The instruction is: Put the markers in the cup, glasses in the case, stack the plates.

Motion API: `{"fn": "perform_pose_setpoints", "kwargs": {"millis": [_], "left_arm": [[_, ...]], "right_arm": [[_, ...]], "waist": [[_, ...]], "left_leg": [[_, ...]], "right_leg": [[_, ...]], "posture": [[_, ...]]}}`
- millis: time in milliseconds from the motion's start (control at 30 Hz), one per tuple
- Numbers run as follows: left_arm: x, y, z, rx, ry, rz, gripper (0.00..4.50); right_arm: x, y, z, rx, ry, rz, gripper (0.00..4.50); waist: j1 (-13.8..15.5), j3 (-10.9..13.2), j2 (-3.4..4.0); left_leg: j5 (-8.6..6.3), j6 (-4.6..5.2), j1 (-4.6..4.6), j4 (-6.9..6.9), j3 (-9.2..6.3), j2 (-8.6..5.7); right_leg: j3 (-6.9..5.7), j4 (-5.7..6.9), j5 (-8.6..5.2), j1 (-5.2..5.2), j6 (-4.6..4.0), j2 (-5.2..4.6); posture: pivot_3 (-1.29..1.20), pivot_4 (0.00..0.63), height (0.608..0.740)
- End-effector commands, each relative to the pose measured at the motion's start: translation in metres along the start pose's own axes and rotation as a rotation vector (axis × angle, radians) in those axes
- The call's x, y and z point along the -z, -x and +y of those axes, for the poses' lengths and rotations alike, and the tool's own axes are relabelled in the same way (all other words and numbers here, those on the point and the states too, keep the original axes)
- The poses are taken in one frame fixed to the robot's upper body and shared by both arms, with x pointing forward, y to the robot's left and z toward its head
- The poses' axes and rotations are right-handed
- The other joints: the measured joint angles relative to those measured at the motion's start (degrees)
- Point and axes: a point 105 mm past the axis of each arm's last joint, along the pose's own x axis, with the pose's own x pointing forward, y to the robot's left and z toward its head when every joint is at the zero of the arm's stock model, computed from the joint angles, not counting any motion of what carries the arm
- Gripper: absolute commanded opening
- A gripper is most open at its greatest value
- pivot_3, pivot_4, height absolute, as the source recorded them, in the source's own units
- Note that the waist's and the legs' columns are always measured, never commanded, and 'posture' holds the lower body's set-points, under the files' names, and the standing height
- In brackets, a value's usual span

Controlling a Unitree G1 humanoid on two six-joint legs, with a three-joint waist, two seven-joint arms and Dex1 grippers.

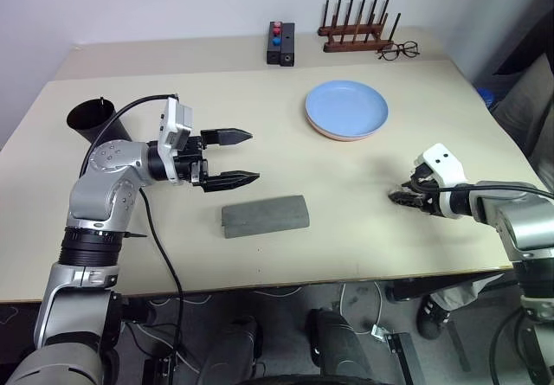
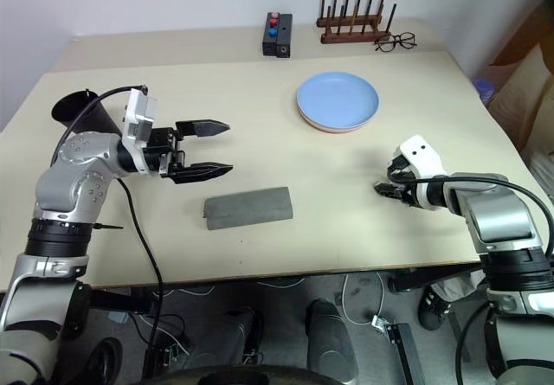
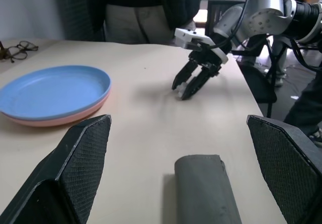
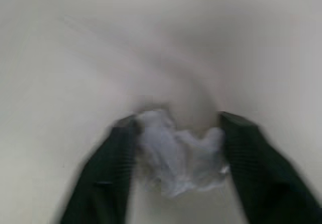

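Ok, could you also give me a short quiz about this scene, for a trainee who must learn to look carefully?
1. True or false: the blue plate lies on top of the pink plate.
2. What is between the fingers of the right gripper? A: a marker. B: a white crumpled wad. C: sunglasses.
3. Is the grey case open or shut?

Key: 1 true. 2 B. 3 shut; it lies flat on the table with its lid down.
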Motion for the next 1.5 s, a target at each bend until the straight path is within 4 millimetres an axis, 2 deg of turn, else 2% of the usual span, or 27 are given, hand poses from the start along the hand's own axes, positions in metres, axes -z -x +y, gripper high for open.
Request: {"fn": "perform_pose_setpoints", "kwargs": {"millis": [33, 133, 233, 367, 433, 500, 567, 633, 700, 733, 800, 933, 1033, 1100, 1167, 1233, 1333, 1367, 1500], "left_arm": [[-0.012, 0.004, 0.005, -0.032, -0.058, -0.016, 4.50], [-0.012, 0.004, 0.005, -0.043, -0.061, -0.018, 4.50], [-0.013, 0.007, 0.009, -0.083, -0.076, -0.025, 4.50], [-0.014, 0.015, 0.018, -0.168, -0.081, -0.039, 4.50], [-0.015, 0.017, 0.020, -0.197, -0.091, -0.046, 4.50], [-0.014, 0.018, 0.021, -0.214, -0.098, -0.049, 4.50], [-0.014, 0.017, 0.019, -0.223, -0.102, -0.049, 4.50], [-0.015, 0.022, 0.018, -0.253, -0.107, -0.048, 4.50], [-0.015, 0.028, 0.017, -0.282, -0.098, -0.053, 4.50], [-0.014, 0.030, 0.016, -0.290, -0.102, -0.046, 4.50], [-0.013, 0.032, 0.014, -0.296, -0.104, -0.040, 4.50], [-0.011, 0.037, 0.008, -0.312, -0.085, -0.043, 4.50], [-0.009, 0.035, 0.003, -0.312, -0.080, -0.040, 4.50], [-0.008, 0.035, 0.000, -0.301, -0.078, -0.034, 4.50], [-0.007, 0.038, -0.001, -0.288, -0.072, -0.028, 4.50], [-0.007, 0.032, -0.006, -0.277, -0.073, -0.030, 4.50], [-0.007, 0.052, -0.002, -0.288, -0.067, -0.018, 4.50], [-0.003, 0.061, -0.001, -0.290, -0.060, 0.005, 4.50], [0.011, 0.071, -0.004, -0.288, -0.059, 0.058, 4.50]], "right_arm": [[-0.004, 0.004, -0.011, 0.030, 0.042, -0.001, 0.06], [-0.028, 0.001, -0.009, 0.013, 0.044, -0.083, 0.06], [-0.072, -0.003, -0.010, 0.008, 0.050, -0.229, 0.06], [-0.137, -0.014, -0.023, 0.074, 0.066, -0.417, 0.06], [-0.156, -0.023, -0.026, 0.104, 0.077, -0.469, 0.06], [-0.167, -0.031, -0.027, 0.108, 0.048, -0.500, 0.06], [-0.170, -0.041, -0.024, 0.098, 0.047, -0.502, 0.06], [-0.164, -0.064, -0.019, 0.172, 0.170, -0.445, 0.06], [-0.158, -0.075, -0.015, 0.168, 0.139, -0.439, 0.06], [-0.159, -0.076, -0.015, 0.141, 0.070, -0.462, 0.29], [-0.160, -0.075, -0.016, 0.124, 0.018, -0.485, 0.84], [-0.162, -0.065, -0.026, 0.178, 0.066, -0.539, 2.83], [-0.160, -0.057, -0.029, 0.131, 0.047, -0.569, 4.29], [-0.168, -0.044, -0.025, 0.063, 0.071, -0.645, 4.41], [-0.178, -0.028, -0.012, -0.066, 0.066, -0.728, 4.41], [-0.173, -0.012, -0.009, -0.135, 0.069, -0.763, 4.41], [-0.151, 0.026, 0.029, -0.247, 0.302, -0.775, 4.41], [-0.137, 0.034, 0.049, -0.328, 0.318, -0.776, 4.41], [-0.095, 0.047, 0.084, -0.410, 0.367, -0.702, 4.41]], "waist": [[0.0, 0.0, 0.00], [0.0, 0.0, 0.00], [-0.5, 0.0, 0.02], [-0.8, 0.0, 0.03], [-0.6, 0.0, 0.02], [-0.2, 0.0, 0.01], [0.0, 0.0, 0.00], [-0.2, 0.0, 0.00], [-0.6, 0.0, 0.01], [-0.7, 0.0, 0.01], [-0.9, 0.0, 0.03], [-1.6, 0.0, 0.03], [-1.9, 0.0, 0.03], [-1.9, 0.0, 0.03], [-2.0, 0.0, 0.04], [-1.9, 0.0, 0.04], [-1.0, 0.0, 0.04], [-0.9, 0.0, 0.04], [-0.3, 0.0, 0.09]], "left_leg": [[0.00, 0.00, 0.00, 0.00, 0.00, 0.00], [0.00, 0.00, 0.00, 0.01, 0.01, -0.01], [0.01, -0.01, 0.01, 0.00, 0.05, 0.03], [0.02, -0.04, 0.04, -0.06, 0.08, 0.08], [0.02, -0.04, 0.04, -0.08, 0.07, 0.08], [0.01, -0.02, 0.02, -0.10, 0.05, 0.06], [-0.01, 0.01, -0.02, -0.09, 0.02, -0.01], [-0.03, 0.04, -0.04, -0.06, 0.03, -0.06], [-0.03, 0.04, -0.03, -0.06, 0.06, -0.04], [-0.03, 0.04, -0.04, -0.07, 0.05, -0.02], [-0.02, 0.02, -0.04, -0.09, 0.05, 0.00], [-0.02, 0.02, -0.04, -0.09, 0.03, -0.01], [-0.02, 0.02, -0.04, -0.10, 0.02, -0.01], [-0.02, 0.02, -0.04, -0.10, 0.03, 0.00], [-0.02, 0.02, -0.03, -0.11, 0.02, 0.02], [-0.02, 0.03, -0.03, -0.11, 0.03, 0.04], [-0.03, 0.04, -0.06, -0.10, -0.08, 0.02], [-0.04, 0.04, -0.09, -0.11, -0.18, 0.02], [-0.05, 0.06, 0.01, -0.08, 0.04, 0.03]], "right_leg": [[0.00, -0.01, 0.00, 0.01, 0.00, 0.00], [0.00, -0.01, 0.00, 0.02, 0.00, -0.01], [0.03, 0.01, 0.00, -0.02, 0.00, 0.00], [0.05, 0.03, 0.00, -0.05, -0.01, 0.01], [0.04, -0.01, 0.00, -0.06, -0.01, 0.02], [0.01, -0.05, 0.00, -0.06, -0.01, 0.02], [-0.01, -0.10, 0.00, -0.04, -0.01, -0.03], [-0.02, -0.11, 0.00, -0.05, 0.00, -0.06], [-0.01, -0.09, 0.00, -0.07, -0.01, -0.06], [-0.01, -0.09, 0.00, -0.09, -0.01, -0.05], [-0.01, -0.05, 0.00, -0.12, -0.01, -0.03], [-0.01, -0.05, 0.00, -0.12, 0.00, -0.03], [-0.01, -0.03, 0.00, -0.12, -0.01, -0.02], [-0.01, -0.03, 0.00, -0.12, -0.01, -0.01], [-0.01, -0.03, 0.00, -0.13, -0.01, 0.00], [-0.01, -0.02, 0.00, -0.13, 0.00, 0.01], [-0.07, -0.03, 0.00, -0.11, 0.00, -0.02], [-0.16, -0.07, 0.00, -0.10, 0.00, -0.01], [-0.05, -0.05, 0.00, -0.06, 0.00, -0.03]], "posture": [[0.00, 0.150, 0.740], [0.00, 0.150, 0.740], [0.00, 0.150, 0.740], [0.00, 0.150, 0.740], [0.00, 0.150, 0.740], [0.00, 0.150, 0.740], [0.00, 0.150, 0.740], [0.00, 0.150, 0.740], [0.00, 0.150, 0.740], [0.00, 0.150, 0.740], [0.00, 0.150, 0.740], [0.00, 0.150, 0.740], [0.00, 0.150, 0.740], [0.00, 0.150, 0.740], [0.00, 0.150, 0.740], [0.00, 0.150, 0.740], [0.00, 0.150, 0.740], [0.00, 0.150, 0.740], [0.00, 0.150, 0.740]]}}
